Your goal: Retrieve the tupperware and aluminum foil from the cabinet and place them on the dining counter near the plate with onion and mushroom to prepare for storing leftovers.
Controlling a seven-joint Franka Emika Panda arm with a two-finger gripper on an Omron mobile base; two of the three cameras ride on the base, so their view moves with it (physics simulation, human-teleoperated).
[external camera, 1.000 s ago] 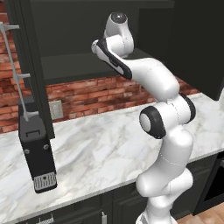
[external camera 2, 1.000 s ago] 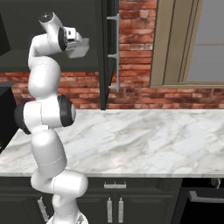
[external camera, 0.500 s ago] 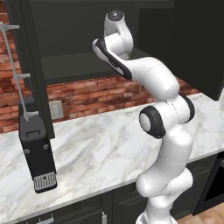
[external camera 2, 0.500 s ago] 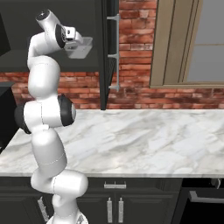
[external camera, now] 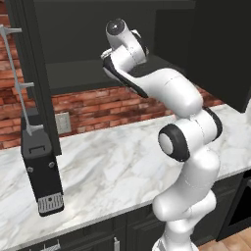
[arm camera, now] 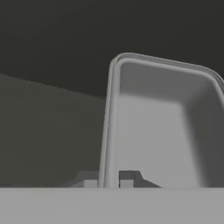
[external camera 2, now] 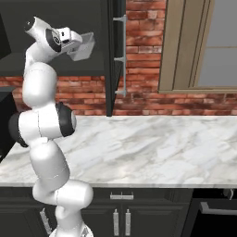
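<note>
Gripper (arm camera: 108, 183) jaws pinched narrow on the tupperware (arm camera: 164, 127) side wall, one fingertip (arm camera: 127, 178) inside it. Tub (external camera 2: 82, 47) held up inside the open black cabinet (external camera 2: 108, 55), above its dark shelf (external camera: 93, 74), over the marble worktop (external camera 2: 152, 148).

The small shallow clear greyish plastic tupperware tub (external camera 2: 83, 47) sat tilted at the end of the gripper (arm camera: 108, 181), up inside the tall black wall cabinet (external camera 2: 109, 55), above the marble worktop (external camera 2: 152, 143) and before the red brick wall (external camera 2: 141, 51).
</note>
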